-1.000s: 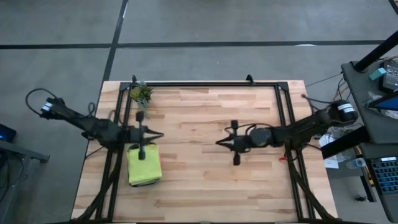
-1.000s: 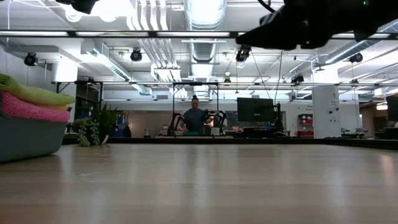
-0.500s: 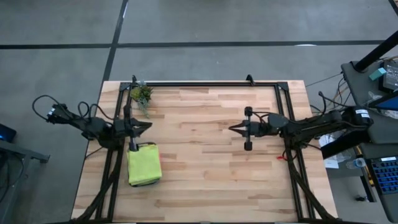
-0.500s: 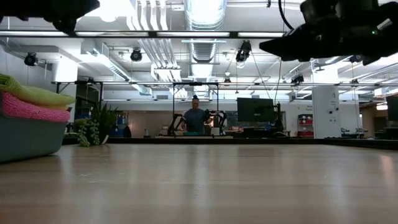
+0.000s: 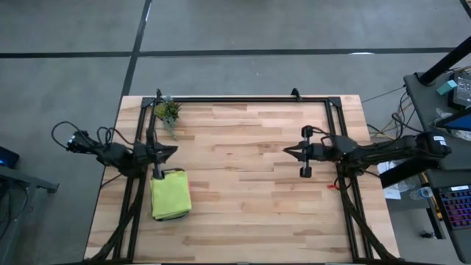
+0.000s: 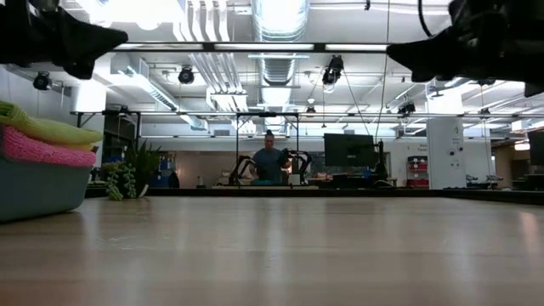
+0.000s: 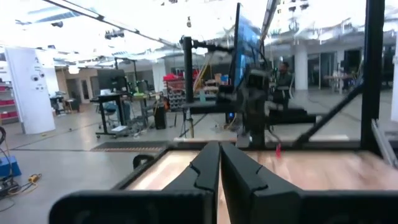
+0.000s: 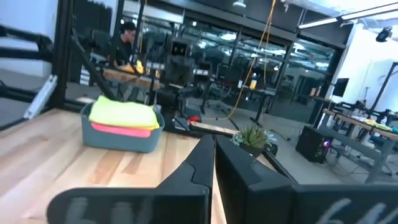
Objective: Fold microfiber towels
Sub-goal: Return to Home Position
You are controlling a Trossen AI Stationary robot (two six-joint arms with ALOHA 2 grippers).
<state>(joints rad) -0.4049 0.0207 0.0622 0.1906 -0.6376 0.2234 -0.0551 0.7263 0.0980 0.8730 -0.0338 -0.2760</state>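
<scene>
Wood-plank table (image 5: 243, 184), overhead: one blue-grey tray (image 6: 38, 189) at lower left, holding two visible folded towels, lime green towel (image 5: 170, 195) over pink towel (image 6: 34, 146). One potted plant (image 5: 167, 112), upper left. Two grippers, left gripper (image 5: 174, 149) mid-left by the tray and right gripper (image 5: 288, 150) right of centre, each with fingers pressed together, holding nothing.

Grey concrete floor (image 5: 257, 29) surrounds the wooden tabletop (image 5: 243, 199). Beyond its far edge: bright ceiling lights (image 6: 279, 13), exposed ducts (image 6: 276, 64) (silver, ribbed), a monitor (image 6: 348, 150), a person (image 6: 269, 161).

Bare tabletop (image 5: 243, 177) — tray (image 6: 34, 191) of towels (image 5: 170, 195), plant (image 5: 167, 112) left
</scene>
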